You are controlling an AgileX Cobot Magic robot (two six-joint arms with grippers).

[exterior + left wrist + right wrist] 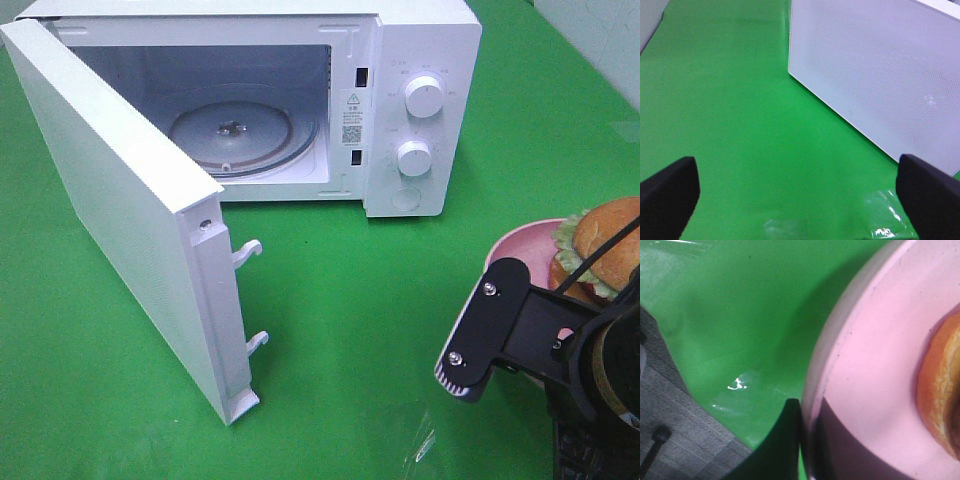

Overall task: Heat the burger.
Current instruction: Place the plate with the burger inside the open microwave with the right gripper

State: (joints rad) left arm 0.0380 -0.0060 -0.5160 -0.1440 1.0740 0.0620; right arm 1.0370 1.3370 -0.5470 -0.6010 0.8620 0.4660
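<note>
The burger [605,235], golden bun over green lettuce, sits on a pink plate [520,250] at the right edge of the green table. In the right wrist view my right gripper [807,440] is shut on the pink plate's [875,365] rim, one dark finger [787,440] outside it, with the burger's bun [940,390] close beyond. The right arm's black wrist [490,335] covers the grip in the high view. My left gripper [800,200] is open and holds nothing, well above the cloth beside the microwave door [880,75]. It is out of the high view.
A white microwave [420,100] stands at the back, its door [130,200] swung wide open toward the front left, and the glass turntable [240,130] inside is bare. Green cloth [350,300] lies between the door and the plate. The table edge and floor [675,405] show near the plate.
</note>
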